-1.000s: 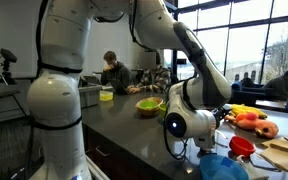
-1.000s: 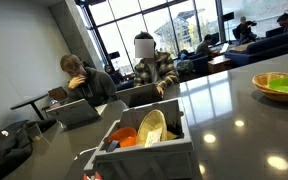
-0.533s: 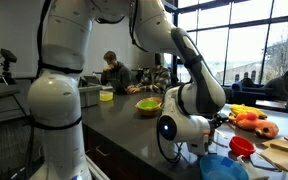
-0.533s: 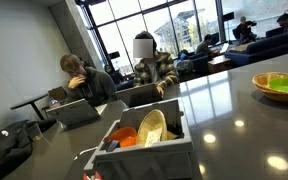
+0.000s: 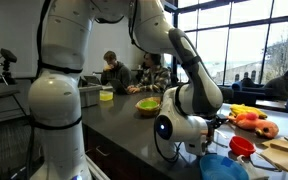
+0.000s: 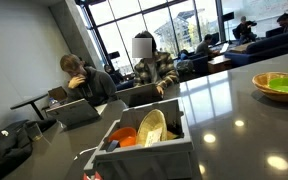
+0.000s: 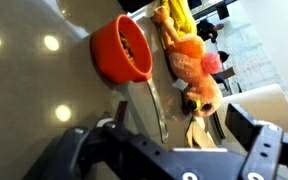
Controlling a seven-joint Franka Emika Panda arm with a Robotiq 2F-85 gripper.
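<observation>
Claw (image 7: 164, 130) (jaws spread) near orange bowl (image 7: 124, 48)

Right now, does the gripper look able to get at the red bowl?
Probably yes. The gripper stands open just short of the red bowl, with only bare counter between them in the wrist view. The orange toy lies beside the bowl, not across the way.

Under my gripper (image 7: 162, 128) the counter (image 7: 34, 95) is bare toward one side, so there's plenty of room to drop in there. The red bowl (image 7: 124, 50) sits just ahead, with an orange plush toy (image 7: 192, 70) right beside it, so that gap's tight. In an exterior view a blue bowl (image 5: 224, 167) crowds the arm too.
</observation>
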